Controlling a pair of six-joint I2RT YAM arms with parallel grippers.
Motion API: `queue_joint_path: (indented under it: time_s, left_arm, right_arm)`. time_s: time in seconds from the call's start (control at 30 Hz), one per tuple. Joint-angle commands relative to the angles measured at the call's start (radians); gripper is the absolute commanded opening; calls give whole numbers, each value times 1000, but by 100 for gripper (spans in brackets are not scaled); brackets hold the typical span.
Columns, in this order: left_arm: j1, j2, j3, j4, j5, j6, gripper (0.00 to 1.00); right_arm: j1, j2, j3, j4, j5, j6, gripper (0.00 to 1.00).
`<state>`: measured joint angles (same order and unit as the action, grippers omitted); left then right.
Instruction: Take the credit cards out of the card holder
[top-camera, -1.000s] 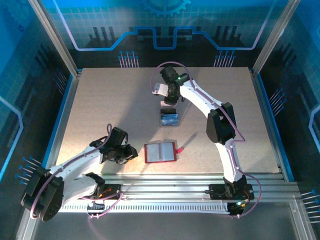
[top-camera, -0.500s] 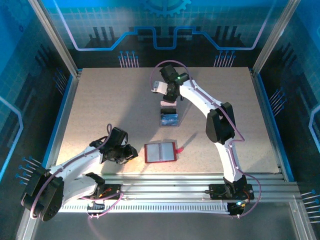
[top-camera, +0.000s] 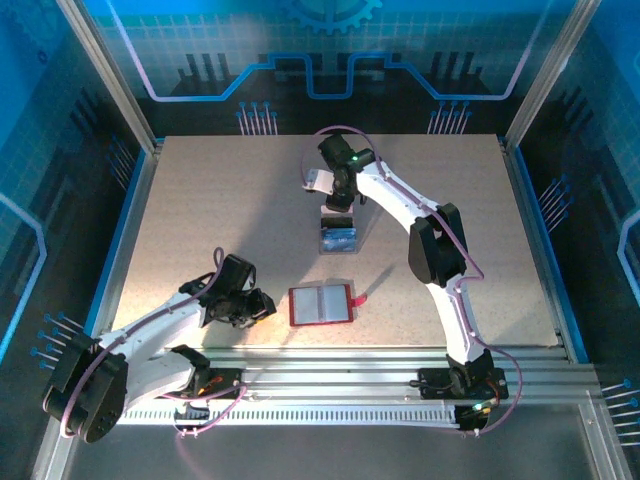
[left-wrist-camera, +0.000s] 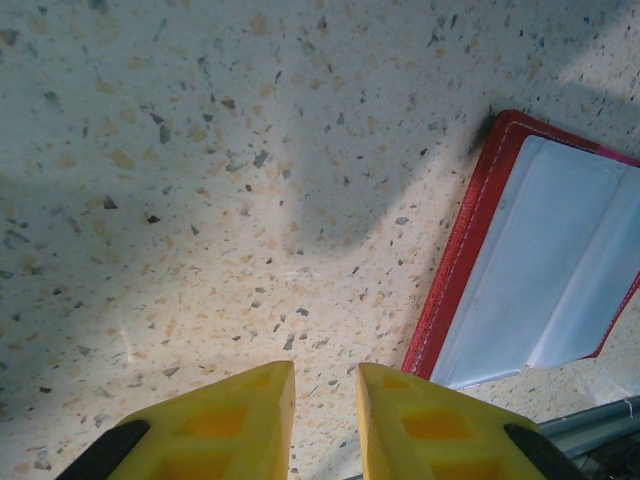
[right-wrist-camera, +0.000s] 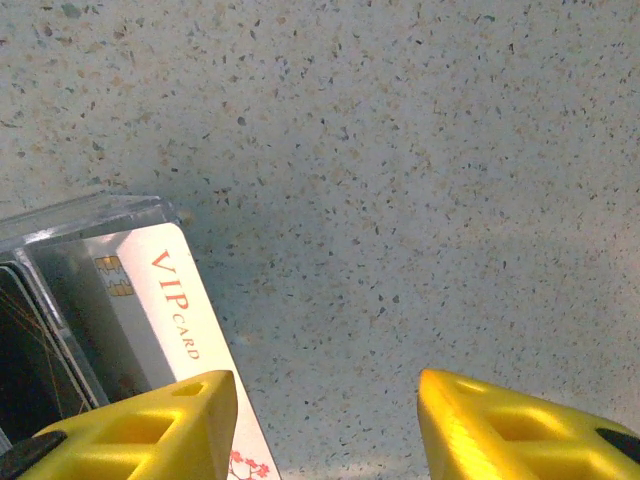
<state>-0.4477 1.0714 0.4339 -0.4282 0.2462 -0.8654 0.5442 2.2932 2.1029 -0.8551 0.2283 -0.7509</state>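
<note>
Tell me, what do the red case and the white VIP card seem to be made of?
The red case is likely leather or imitation leather: it has a matte grain and a stitched edge. The VIP card is probably smooth plastic: it is thin, with a rounded corner, printed lettering and a gold chip.

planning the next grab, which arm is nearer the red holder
Left. The left arm ends just left of the holder; the right arm reaches farther back, by the cards.
</note>
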Motion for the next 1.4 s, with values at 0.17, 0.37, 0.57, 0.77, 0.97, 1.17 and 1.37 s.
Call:
queue_joint_path:
  time_s: [0.17,0.37,0.57,0.77,0.97,1.17,1.37]
  left_arm:
    - [8,-7,-6,13,27,-12,24]
    - [8,-5,-13,38,31,-21,23]
    - [8,13,-23,85,48,-31,23]
    - [8,59,-19,142,70,-36,23]
    - [8,124,0,198,100,-34,21]
    - [7,163,23,233,115,-37,18]
    - [7,220,50,277,142,-36,13]
  right_arm:
    - [23,-111,-39,-3,-5,39,51]
    - [61,-224,-174,44,5,96,50]
    - [126,-336,-344,107,20,191,51]
    - [229,-452,-522,202,31,310,50]
    - [311,-548,-663,260,16,480,50]
    - [345,-617,-778,296,40,766,47]
    - [362,-695,-917,385,-16,990,43]
